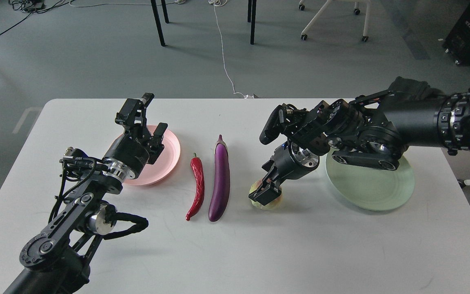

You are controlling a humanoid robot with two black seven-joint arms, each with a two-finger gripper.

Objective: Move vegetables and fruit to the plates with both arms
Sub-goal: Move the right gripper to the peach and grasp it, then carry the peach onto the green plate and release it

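We see the yellow-green peach (268, 201) resting on the white table (259, 253), between the eggplant and the green plate, mostly covered by our right gripper (265, 192). That gripper points down onto the fruit though we cannot tell whether its fingers are touching it. Just right of it lies the mint green plate (375, 188), bare where visible, with our right arm (365, 139) crossing over its far edge. To the left of the peach the purple eggplant (220, 179) lies lengthwise, stem cap away from us, and just beside it, parallel and apart, lies the red chili pepper (196, 188). Further left sits the pink plate (165, 159), partly hidden by our left gripper (151, 116), which hangs above it with fingers spread apart and nothing between them. Beyond the table, chair legs (333, 20) stand on the grey floor (96, 61).
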